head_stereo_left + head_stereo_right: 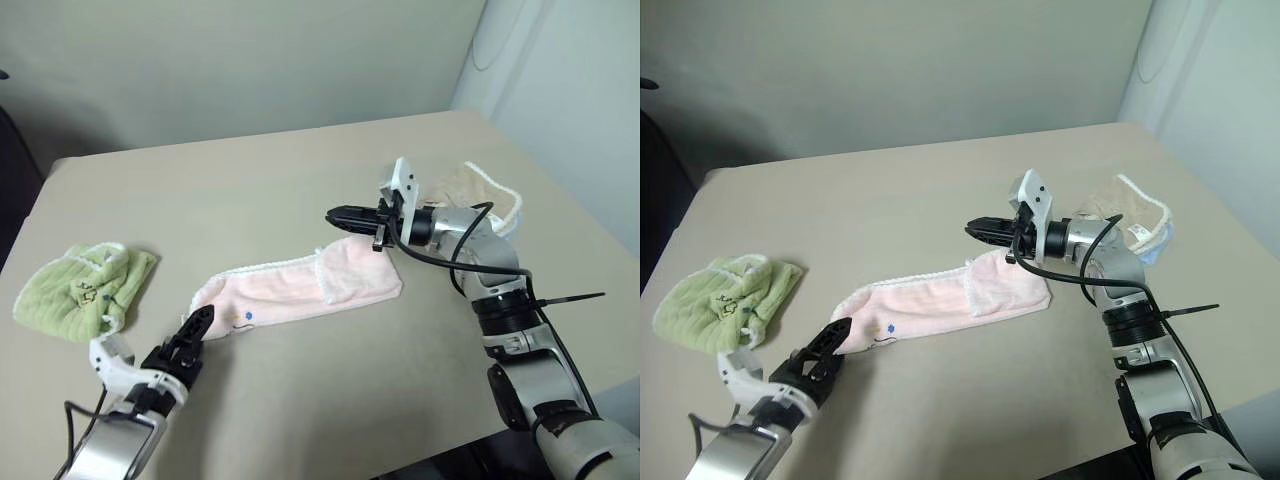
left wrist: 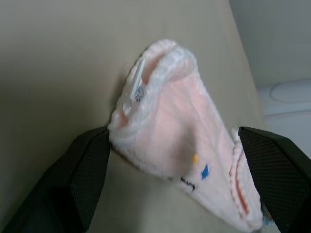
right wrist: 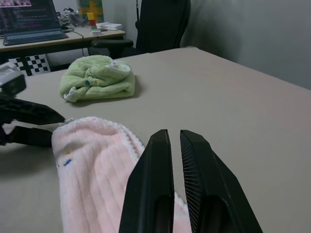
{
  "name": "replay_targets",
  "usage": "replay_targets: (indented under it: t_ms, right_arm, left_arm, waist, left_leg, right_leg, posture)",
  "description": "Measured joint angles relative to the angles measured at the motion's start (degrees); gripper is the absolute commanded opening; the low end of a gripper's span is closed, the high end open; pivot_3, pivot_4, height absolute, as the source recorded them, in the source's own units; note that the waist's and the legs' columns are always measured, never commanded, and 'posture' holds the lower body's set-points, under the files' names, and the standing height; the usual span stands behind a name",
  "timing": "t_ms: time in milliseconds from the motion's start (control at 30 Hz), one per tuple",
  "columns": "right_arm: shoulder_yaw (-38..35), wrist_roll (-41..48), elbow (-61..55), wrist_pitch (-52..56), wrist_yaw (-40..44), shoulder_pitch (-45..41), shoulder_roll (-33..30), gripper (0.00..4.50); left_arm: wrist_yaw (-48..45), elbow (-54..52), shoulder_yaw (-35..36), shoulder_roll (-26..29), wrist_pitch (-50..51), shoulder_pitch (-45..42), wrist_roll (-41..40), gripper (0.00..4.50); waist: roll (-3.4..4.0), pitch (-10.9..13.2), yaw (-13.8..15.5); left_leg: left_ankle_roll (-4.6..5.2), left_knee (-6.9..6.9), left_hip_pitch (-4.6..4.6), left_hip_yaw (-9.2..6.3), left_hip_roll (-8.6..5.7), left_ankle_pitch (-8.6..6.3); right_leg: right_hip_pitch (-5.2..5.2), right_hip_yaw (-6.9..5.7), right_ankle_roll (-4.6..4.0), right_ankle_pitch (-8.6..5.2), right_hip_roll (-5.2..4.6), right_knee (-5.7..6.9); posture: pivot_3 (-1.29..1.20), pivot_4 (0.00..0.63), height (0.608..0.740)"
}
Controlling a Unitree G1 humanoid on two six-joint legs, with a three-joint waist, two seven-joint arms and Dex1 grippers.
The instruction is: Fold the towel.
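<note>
A light green towel (image 1: pixel 82 290) is lying bunched near the desk's (image 1: pixel 250 180) left edge. The left end effector (image 1: pixel 192 332) is spreading its fingers wide, straddling the left end of the pink towel (image 1: pixel 300 290) without gripping it. That towel is lying in a long folded strip across the desk's middle. The right end effector (image 1: pixel 345 214) is hovering above the towel's right end, fingers nearly together, holding nothing. A beige towel (image 1: pixel 475 190) is sitting near the right edge. Bare desk is stretching toward the far edge.

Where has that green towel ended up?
The green towel lies bunched at the table's left edge in the head views, left of the pink towel and just beyond the left pincer.
</note>
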Motion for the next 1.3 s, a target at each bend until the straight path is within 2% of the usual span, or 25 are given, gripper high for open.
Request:
replay_targets:
  t_ms: [100, 200, 333, 433, 567, 767, 933, 1133, 1233, 1300]
  right_arm:
    - [-0.1, 0.26, -0.8, 0.38, -0.45, 0.09, 0.03, 0.43]
    - [-0.1, 0.3, -1.5, 0.63, -0.96, 0.37, 0.04, 0.37]
    - [-0.09, 0.32, -2.22, 0.84, -1.54, 0.99, 0.04, 0.37]
    - [-0.09, 0.46, -2.64, 1.03, -1.79, 1.1, 0.04, 0.37]
    - [-0.07, 0.73, -2.91, 1.25, -2.18, 1.32, 0.03, 0.37]
    - [0.0, 0.81, -3.4, 1.35, -2.24, 1.36, 0.15, 0.37]
    - [0.01, 0.83, -3.98, 1.51, -2.24, 1.48, 0.14, 0.37]
    - [0.07, 0.82, -3.99, 1.61, -2.24, 1.56, 0.23, 0.37]
    - [-0.05, 0.79, -2.98, 1.31, -2.47, 1.55, 0.19, 0.37]
    - [-0.59, 0.74, -1.16, 1.09, -3.05, 1.11, -0.1, 0.37]
  left_arm:
    - [1.03, 3.8, -0.41, 0.16, 0.64, -4.79, 0.02, 4.5]
    - [1.16, 5.62, -0.61, 1.56, 1.9, -6.57, 0.55, 3.92]
    - [1.18, 6.98, -0.16, 1.91, 2.61, -6.81, 1.05, 2.46]
    - [1.14, 7.52, 0.2, 1.94, 2.86, -6.62, 2.14, 1.3]
    - [1.01, 7.65, 0.37, 1.85, 3.26, -6.5, 2.85, 0.02]
    - [0.85, 6.84, 0.96, 1.68, 3.35, -5.78, 3.23, 0.02]
    - [-3.76, 0.48, 5.8, 2.07, 1.18, -4.9, 1.13, 0.02]
    - [-7.71, -9.14, 9.02, 11.71, 0.24, -8.58, -0.47, 0.02]
    - [-7.37, -9.85, 5.08, 15.78, 0.93, -13.84, -1.16, 0.02]
    - [-6.92, -9.79, -1.31, 19.48, 3.97, -19.42, -0.28, 0.02]
  waist:
    - [0.18, -0.1, 0.2]
    - [0.23, -0.13, 0.21]
    - [0.23, -0.13, 0.2]
    - [0.23, -0.13, 0.1]
    - [0.17, -0.1, -0.05]
    - [0.13, -0.06, -0.19]
    - [-0.71, 0.24, -0.43]
    - [-0.73, 0.25, -0.44]
    - [-0.74, 0.25, -0.43]
    - [-0.75, 0.26, -0.28]
  left_leg:
    - [0.01, 0.01, 0.05, -0.12, -0.15, 0.1]
    - [-0.02, 0.01, 0.06, -0.13, -0.24, 0.14]
    - [-0.64, -0.03, -0.05, -0.11, -0.28, 0.48]
    - [-0.7, -0.11, -0.08, -0.09, -0.28, 0.43]
    - [-0.73, -0.2, -0.13, -0.09, -0.27, 0.41]
    - [-0.75, -0.71, -0.13, -0.06, -0.26, 0.43]
    - [-0.84, -0.82, -0.27, -0.05, -0.2, 0.47]
    - [-0.84, -0.83, -0.26, -0.05, -0.23, 0.47]
    - [-0.84, -0.86, -0.26, -0.05, -0.23, 0.47]
    - [-0.84, -0.87, -0.28, -0.07, -0.23, 0.46]
  right_leg:
    - [0.13, 0.0, -0.02, -0.02, -0.1, 0.0]
    - [0.18, 0.01, -0.05, -0.07, -0.18, -0.01]
    - [0.23, 0.02, 0.05, -0.12, -0.23, -0.01]
    - [0.13, 0.04, 0.09, -0.18, -0.23, -0.02]
    - [-0.01, 0.04, 0.11, -0.2, -0.23, -0.02]
    - [-0.27, 0.11, 0.12, -0.23, -0.23, -0.02]
    - [-0.45, 0.09, 0.06, -0.24, -0.18, -0.03]
    - [-0.44, 0.1, 0.11, -0.21, -0.22, -0.08]
    - [-0.45, 0.09, 0.12, -0.19, -0.22, -0.07]
    - [-0.47, 0.06, 0.16, -0.12, -0.24, -0.07]
  posture:
    - [0.0, 0.15, 0.74]
    - [0.0, 0.15, 0.74]
    - [0.0, 0.15, 0.74]
    - [0.0, 0.15, 0.74]
    - [0.0, 0.15, 0.74]
    - [0.0, 0.15, 0.74]
    - [0.0, 0.15, 0.74]
    - [0.0, 0.15, 0.74]
    - [0.0, 0.15, 0.74]
    - [0.0, 0.15, 0.74]
